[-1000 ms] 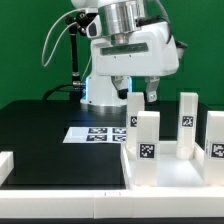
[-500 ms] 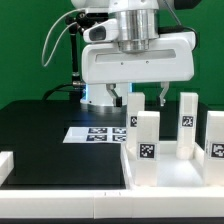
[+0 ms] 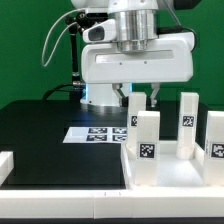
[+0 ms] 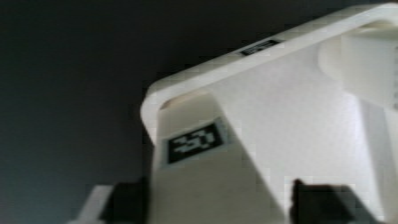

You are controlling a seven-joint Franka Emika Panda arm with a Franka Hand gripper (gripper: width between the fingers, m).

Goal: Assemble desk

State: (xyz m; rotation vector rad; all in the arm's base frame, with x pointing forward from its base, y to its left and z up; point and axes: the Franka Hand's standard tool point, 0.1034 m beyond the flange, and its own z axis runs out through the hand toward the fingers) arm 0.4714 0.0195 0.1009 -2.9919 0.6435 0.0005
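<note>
**A:** Starting with the exterior view: where was the desk, and what worried you?

**B:** The panel (image 3: 172,172) lay on the black table (image 3: 40,140). Four legs stood upright on it: the front leg (image 3: 146,142), a back leg (image 3: 133,106) half hidden behind it, and two more (image 3: 187,120) (image 3: 215,135) toward the panel's other end. The gripper (image 3: 140,98) hung over the panel's back corner with its fingertips down around the back leg's top. The jaws stood at a middling gap. I couldn't tell from there whether the pads touched the leg.

**A:** And the risk?

**B:** The front leg stood just beside the one being straddled. A finger coming down off-centre could have clipped it and tipped it over, I judged. An uneven squeeze could also have tilted the back leg.

**A:** Anything else around?

**B:** The marker board (image 3: 95,133) lay flat on the table, just off the panel's edge. A small white block (image 3: 5,165) sat well apart from the panel, at the picture's edge. Neither stood in the way.

**A:** And the wrist view?

**B:** A white leg (image 4: 249,130) with a square tag (image 4: 196,142) ran down between the two dark fingers (image 4: 128,205). The gripper (image 4: 222,205) sat astride it, and the leg filled nearly all the gap. Blur hid whether the pads pressed on it, so I couldn't call it a firm hold. A grip that close to the leg's end might have slipped or twisted on lifting. Beyond the leg, the white panel and another leg showed.
</note>
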